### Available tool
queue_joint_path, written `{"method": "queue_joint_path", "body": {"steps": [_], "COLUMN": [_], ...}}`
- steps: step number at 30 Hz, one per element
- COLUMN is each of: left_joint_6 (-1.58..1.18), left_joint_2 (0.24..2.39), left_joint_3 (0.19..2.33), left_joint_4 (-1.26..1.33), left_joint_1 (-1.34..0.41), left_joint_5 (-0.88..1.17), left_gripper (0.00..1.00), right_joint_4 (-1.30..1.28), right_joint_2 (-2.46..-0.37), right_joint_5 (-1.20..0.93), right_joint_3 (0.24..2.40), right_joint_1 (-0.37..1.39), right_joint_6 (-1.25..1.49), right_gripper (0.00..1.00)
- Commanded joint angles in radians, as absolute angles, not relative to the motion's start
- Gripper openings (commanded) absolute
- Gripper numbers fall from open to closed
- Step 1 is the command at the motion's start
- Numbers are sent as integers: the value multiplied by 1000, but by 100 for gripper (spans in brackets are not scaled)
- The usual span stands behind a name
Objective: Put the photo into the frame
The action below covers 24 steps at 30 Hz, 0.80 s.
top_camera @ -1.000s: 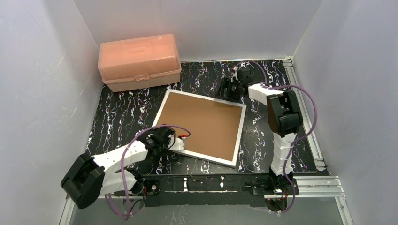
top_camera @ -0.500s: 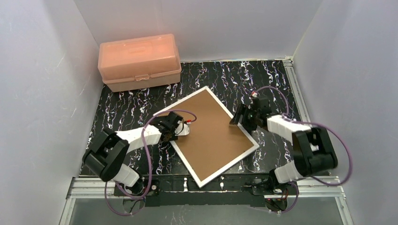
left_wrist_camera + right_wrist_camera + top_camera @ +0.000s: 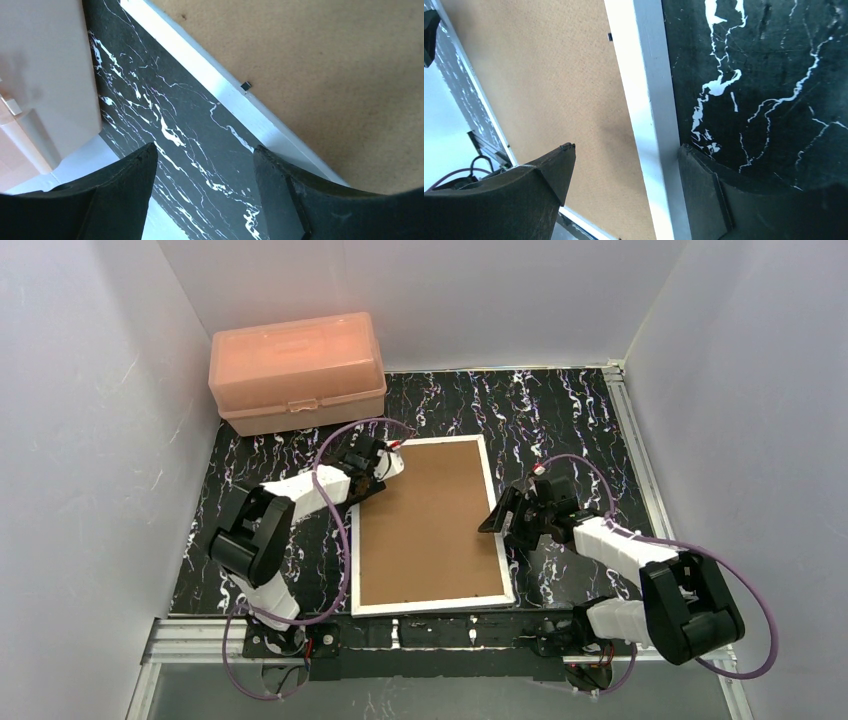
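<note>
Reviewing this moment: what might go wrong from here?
The frame lies with its near edge at the near edge of the table; a nudge may slide it off.
The open right gripper straddles the frame's right edge; closing there could tip it and loosen the backing board.
The photo is not in view; the frame may be empty.

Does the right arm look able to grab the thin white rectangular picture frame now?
Probably yes: the open right gripper straddles the right edge of the frame, one finger over its brown cardboard backing, nothing blocking.
</note>
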State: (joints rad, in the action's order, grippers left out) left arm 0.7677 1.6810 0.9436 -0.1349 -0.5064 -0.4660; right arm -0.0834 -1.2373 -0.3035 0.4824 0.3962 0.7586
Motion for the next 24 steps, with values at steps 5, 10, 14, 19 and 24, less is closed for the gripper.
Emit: {"method": "queue_joint_path", "body": {"steps": [5, 10, 14, 19, 24], "left_joint_6": [577, 486, 504, 566, 610], "left_joint_2": [1642, 1538, 1488, 1528, 1601], "left_joint_3": [1083, 1151, 1161, 1122, 1056], "left_joint_4": [-376, -636, -818, -926, -900], "left_joint_1": [-429, -320, -234, -170, -152], "left_joint_5": [-237, -19, 193, 335, 382], "left_gripper": [70, 74, 77, 70, 52], "right_joint_4": [49, -42, -205, -412, -485], "right_joint_2": [-1355, -1389, -1266, -1083, -924], "right_joint_5": [-394, -364, -278, -248, -383], "right_joint_3": [561, 623, 647, 648, 539], "right_joint_1": [420, 419, 417, 416, 416], "right_joint_6": [801, 754, 701, 706, 793], "right_gripper": [83, 83, 86, 86, 85]}}
